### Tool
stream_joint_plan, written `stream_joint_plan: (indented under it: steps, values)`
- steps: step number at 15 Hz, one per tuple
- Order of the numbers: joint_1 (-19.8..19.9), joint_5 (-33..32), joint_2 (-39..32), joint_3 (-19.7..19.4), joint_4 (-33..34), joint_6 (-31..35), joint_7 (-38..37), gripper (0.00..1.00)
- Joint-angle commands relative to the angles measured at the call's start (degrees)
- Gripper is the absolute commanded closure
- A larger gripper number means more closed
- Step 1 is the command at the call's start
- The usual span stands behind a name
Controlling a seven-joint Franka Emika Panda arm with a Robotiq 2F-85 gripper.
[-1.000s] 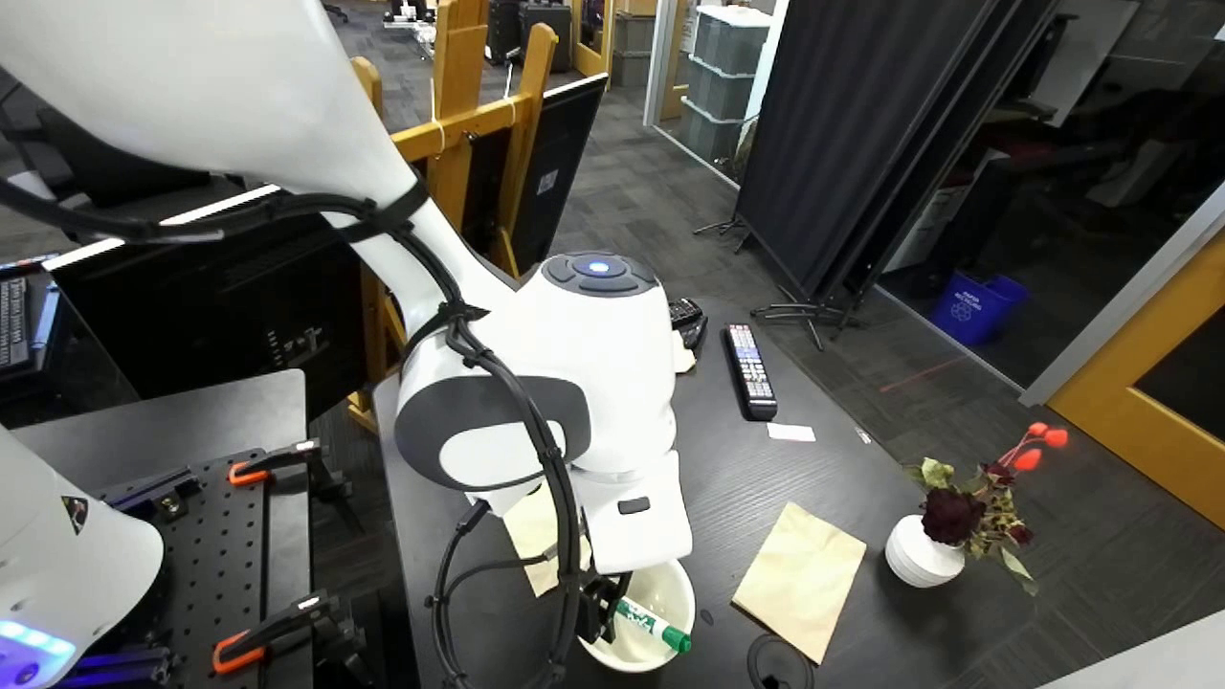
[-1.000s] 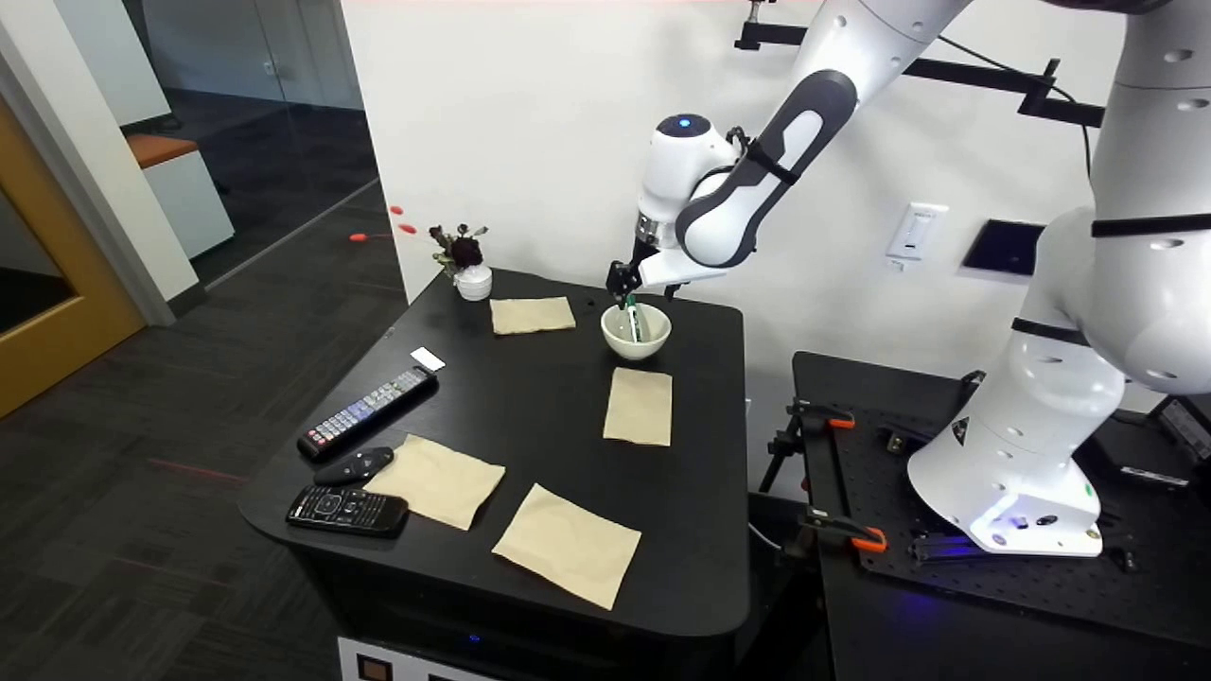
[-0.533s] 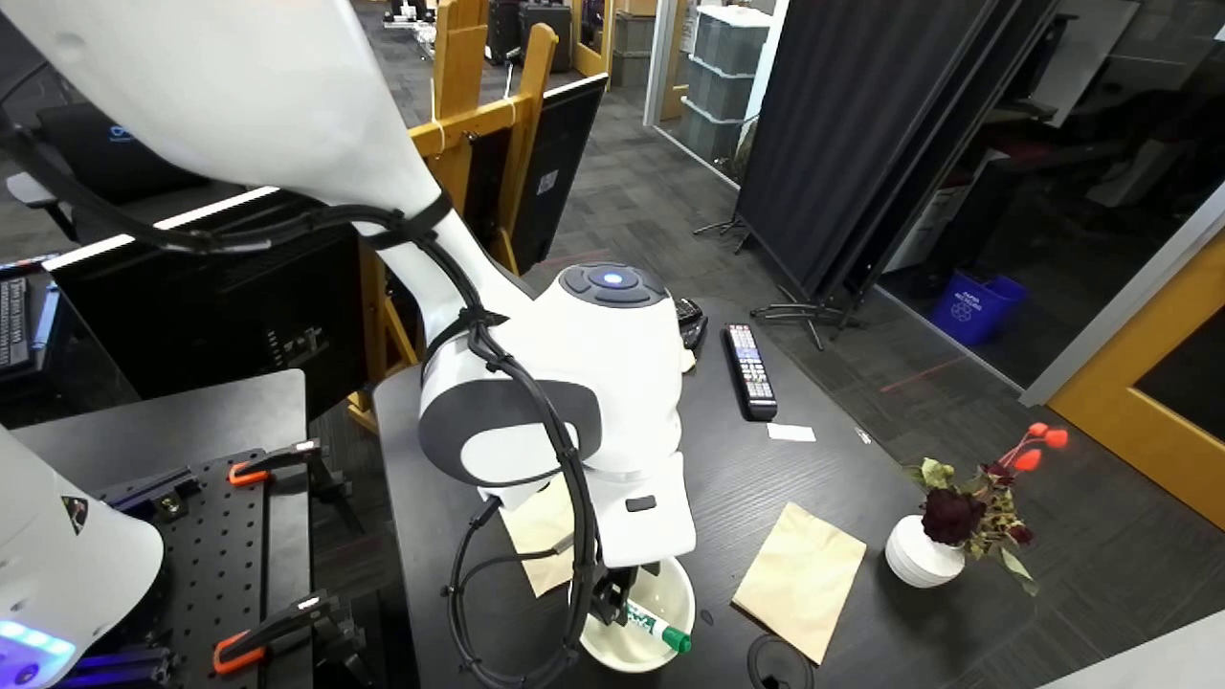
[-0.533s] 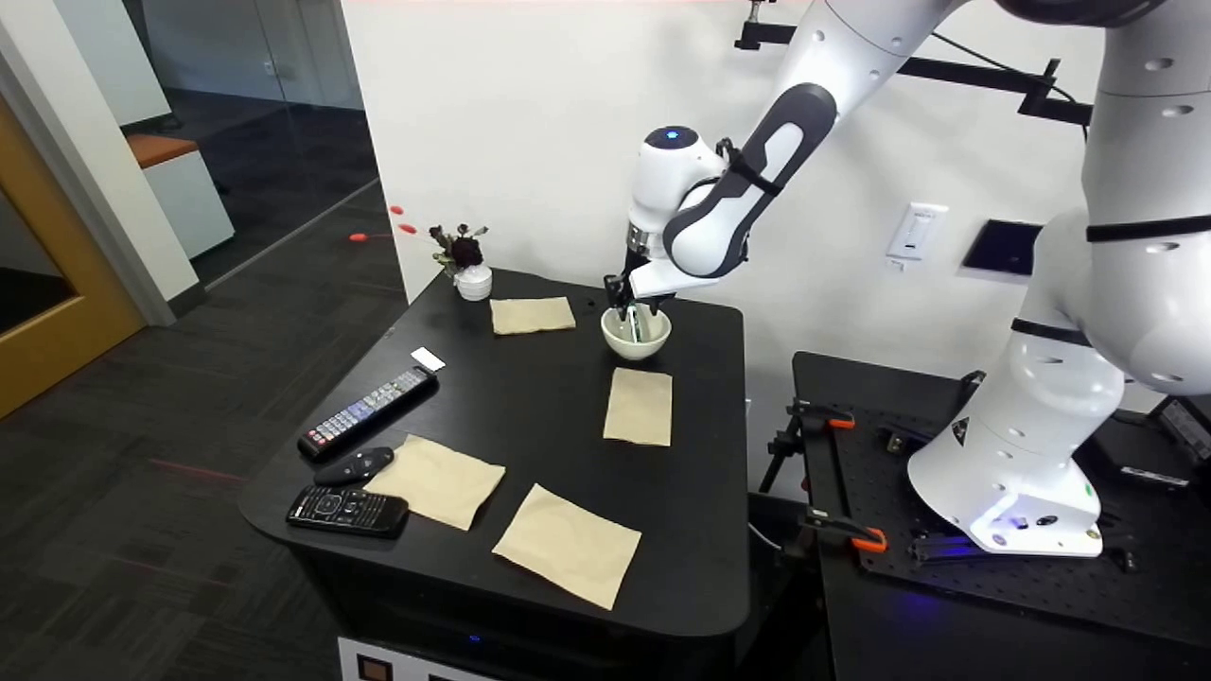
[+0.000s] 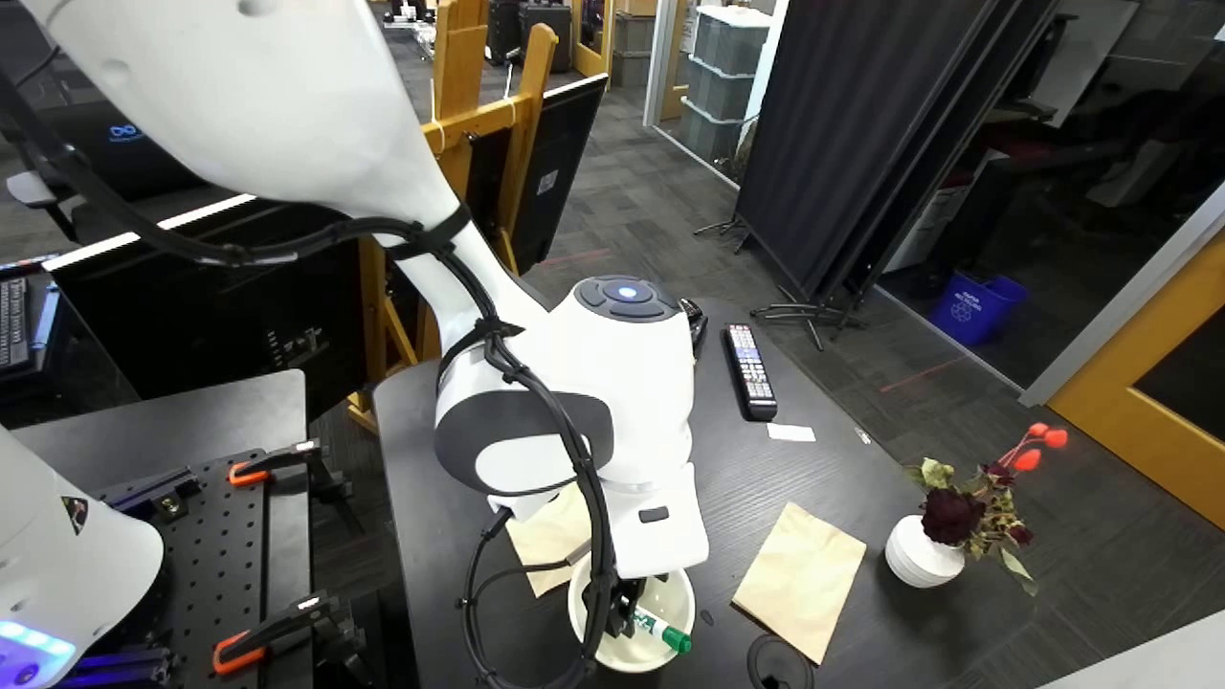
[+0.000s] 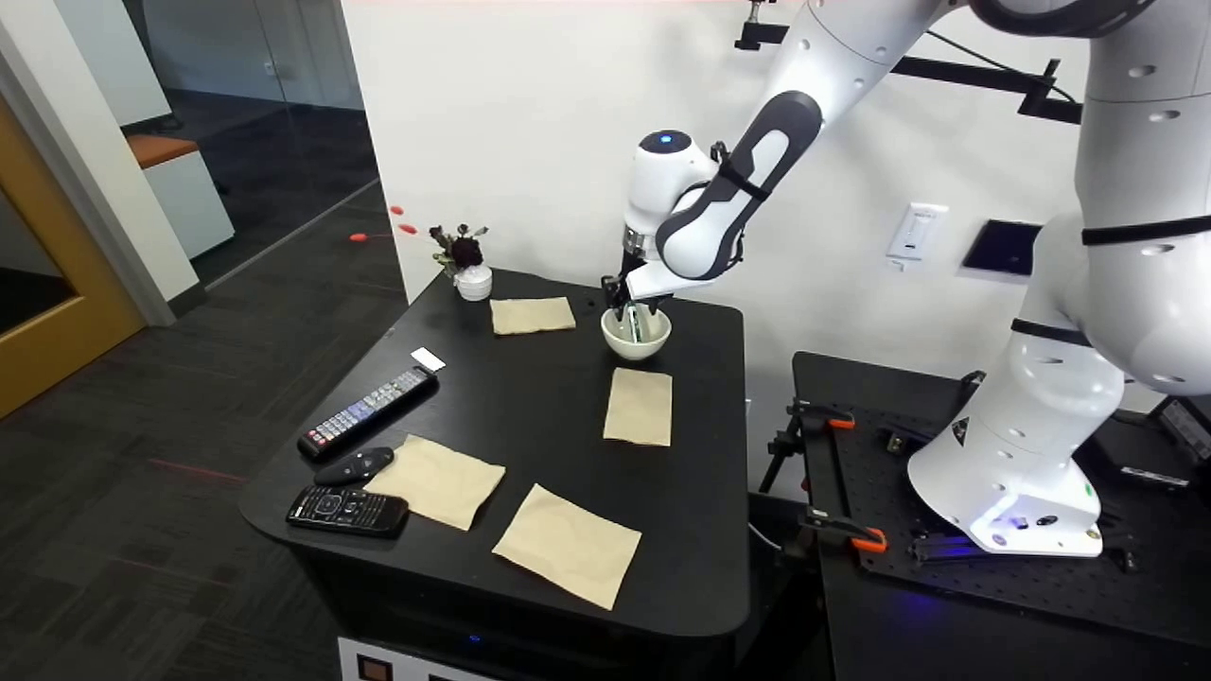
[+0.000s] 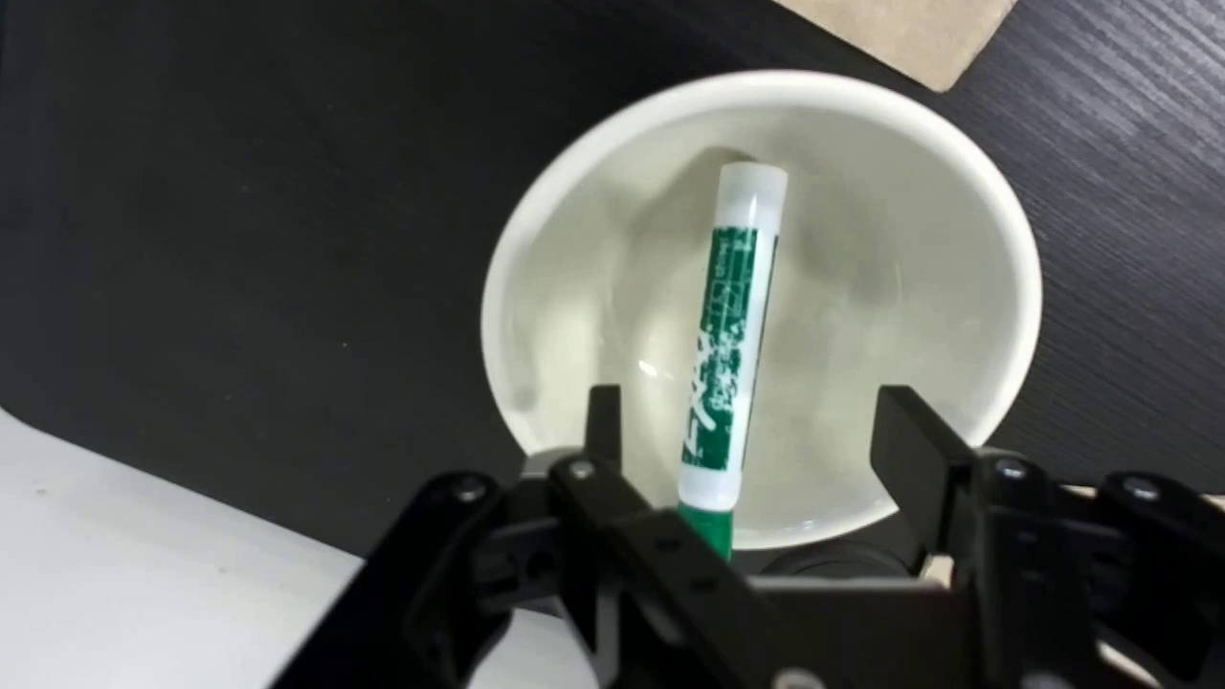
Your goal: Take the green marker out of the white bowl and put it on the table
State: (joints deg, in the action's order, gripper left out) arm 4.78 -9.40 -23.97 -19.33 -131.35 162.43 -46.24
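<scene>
Can see the table (image 6: 530, 397) with the white bowl (image 6: 635, 352) at far right in an exterior view. Find the gripper (image 7: 751, 402) over it, lower than a second ago, with jaws well apart. Spot the green marker (image 7: 724, 354) tilted inside the bowl, between the jaws in the wrist view, nearer the left.

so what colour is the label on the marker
Green with white lettering; the label shows best in the wrist view.

Marker (image 7: 729, 354) in the bowl (image 6: 636, 351); bowl on the table (image 6: 544, 407) — a napkin (image 6: 533, 316) between bowl and vase (image 6: 473, 283).
</scene>
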Motion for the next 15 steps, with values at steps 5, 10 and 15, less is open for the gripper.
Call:
stream_joint_plan:
  steps: [5,10,15]
  values:
    - [-1.21,2.59,-2.86,-0.99,2.84,-2.12,2.63,0.35]
    - [-1.21,3.23,-4.45,-0.93,3.86,-2.44,2.96,0.36]
    - [-1.45,4.17,-5.44,-1.04,4.71,-2.59,4.14,0.83]
